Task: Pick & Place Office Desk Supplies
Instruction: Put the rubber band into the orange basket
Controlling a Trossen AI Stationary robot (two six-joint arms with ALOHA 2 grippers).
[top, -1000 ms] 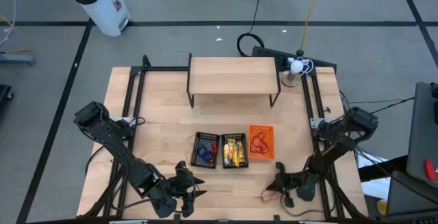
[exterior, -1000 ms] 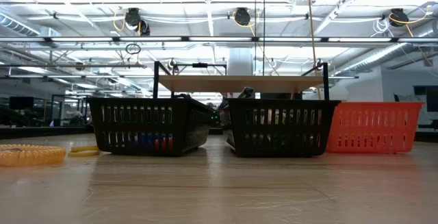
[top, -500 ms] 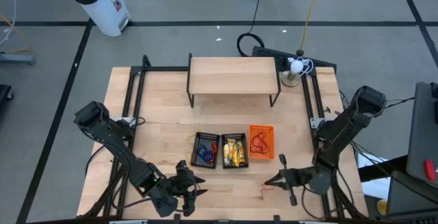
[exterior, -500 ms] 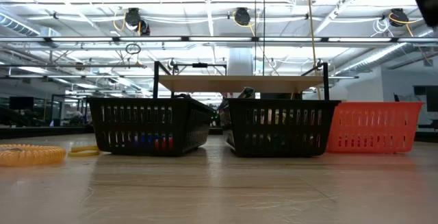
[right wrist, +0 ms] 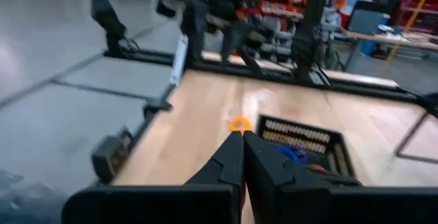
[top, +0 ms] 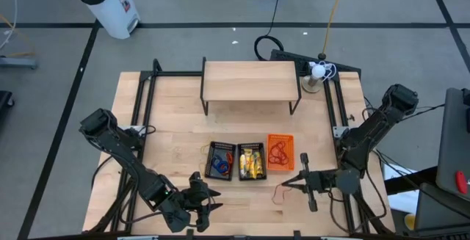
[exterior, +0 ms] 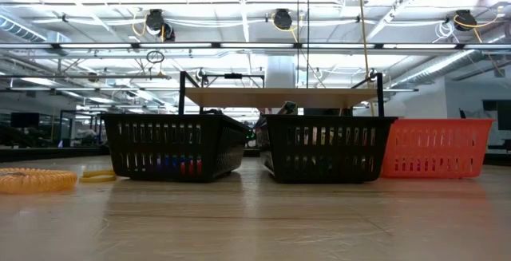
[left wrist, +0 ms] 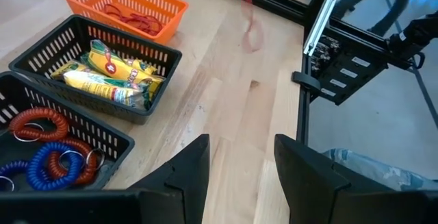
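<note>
The left gripper (top: pixel 200 203) waited at the table's near edge, its fingers apart and empty. Three small mesh baskets sat mid-table: a black one (top: pixel 219 160) with coiled loops, a black one (top: pixel 252 161) with yellow packets, an orange one (top: pixel 280 153) with red bands. The right gripper (top: pixel 288 185), pinched shut, dangled a thin red rubber band (top: pixel 279 193) just beside the orange basket; a good placement would carry it well over that rim before releasing.
</note>
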